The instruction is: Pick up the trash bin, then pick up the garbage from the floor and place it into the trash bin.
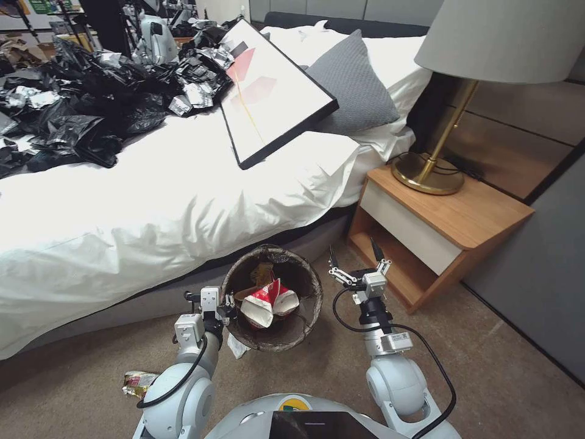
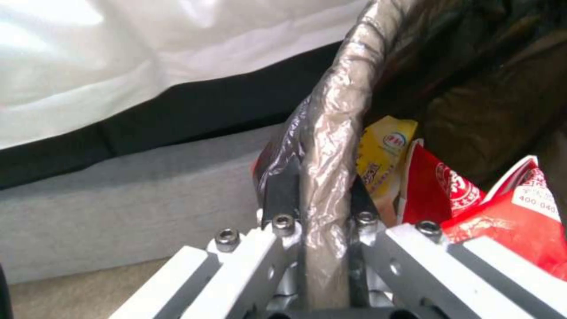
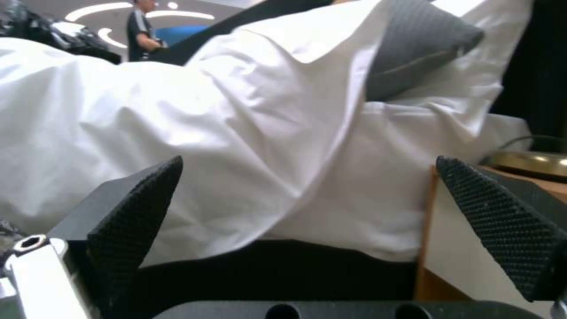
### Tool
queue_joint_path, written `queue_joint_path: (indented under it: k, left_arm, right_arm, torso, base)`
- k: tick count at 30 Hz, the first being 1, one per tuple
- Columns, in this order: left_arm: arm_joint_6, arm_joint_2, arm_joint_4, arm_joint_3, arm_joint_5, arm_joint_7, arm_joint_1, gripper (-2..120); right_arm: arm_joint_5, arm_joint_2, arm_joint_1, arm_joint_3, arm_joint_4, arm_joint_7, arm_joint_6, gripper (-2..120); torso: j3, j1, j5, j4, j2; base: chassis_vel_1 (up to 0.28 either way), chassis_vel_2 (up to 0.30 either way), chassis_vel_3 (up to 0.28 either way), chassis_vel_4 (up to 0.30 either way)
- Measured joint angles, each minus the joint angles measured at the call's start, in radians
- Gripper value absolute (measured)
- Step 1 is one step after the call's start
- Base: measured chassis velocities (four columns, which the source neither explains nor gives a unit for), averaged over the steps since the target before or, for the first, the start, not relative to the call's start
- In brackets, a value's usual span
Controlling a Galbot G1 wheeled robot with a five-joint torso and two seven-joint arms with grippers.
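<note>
Bin [image 1: 272, 299] held off the floor [image 1: 317, 372] beside the bed [image 1: 152, 195] — left gripper [image 1: 226, 306] clamped on its bag-lined rim, one finger [image 2: 282, 186] outside, the other inside. Red-and-white wrapper [image 1: 268, 303] and yellow wrapper [image 2: 381, 155] lying inside bin. White scrap [image 1: 236, 346] on the floor, seen just past the rim by the left gripper. Foil wrapper [image 1: 138, 384] on the floor, beside the left arm. Right gripper [image 1: 357, 259] raised just right of the bin — spread wide, holding nothing, between bin and nightstand [image 1: 439, 225]. Lamp [image 1: 451, 91] standing on the nightstand.
</note>
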Motion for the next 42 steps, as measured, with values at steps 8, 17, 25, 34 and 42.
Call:
queue_joint_path:
  k: [8, 17, 25, 34, 42]
  left_arm:
    - [0.001, 0.002, -0.002, -0.001, -0.001, 0.002, 0.001, 0]
    - [0.002, 0.002, -0.002, -0.002, -0.001, 0.006, 0.002, 0]
    - [0.003, 0.001, -0.002, -0.003, -0.001, 0.009, 0.006, 0]
    - [0.002, 0.001, -0.006, -0.008, -0.001, 0.012, 0.011, 0]
    - [0.000, -0.001, -0.007, -0.009, -0.001, 0.014, 0.013, 0]
  right_arm:
    - [0.005, -0.003, 0.008, -0.001, -0.001, -0.003, -0.005, 100]
    - [0.006, -0.003, 0.010, -0.003, -0.005, -0.009, -0.006, 100]
    - [0.006, 0.000, 0.003, -0.005, -0.005, -0.016, -0.001, 100]
    - [0.006, 0.001, 0.006, -0.006, -0.005, -0.020, 0.000, 100]
    - [0.006, 0.000, 0.011, -0.003, -0.005, -0.022, 0.001, 100]
  torso:
    - [0.000, 0.000, 0.0000, 0.0000, 0.000]
    - [0.000, 0.000, -0.0001, 0.0000, 0.000]
    - [0.000, 0.000, 0.0000, 0.0000, 0.000]
    - [0.000, 0.000, 0.0000, 0.0000, 0.000]
    - [0.000, 0.000, 0.0000, 0.0000, 0.000]
  base:
    - [0.057, 0.057, 0.050, 0.052]
    - [0.048, 0.046, 0.053, 0.057]
    - [0.053, 0.049, 0.042, 0.063]
    - [0.055, 0.049, 0.056, 0.061]
    - [0.060, 0.048, 0.060, 0.049]
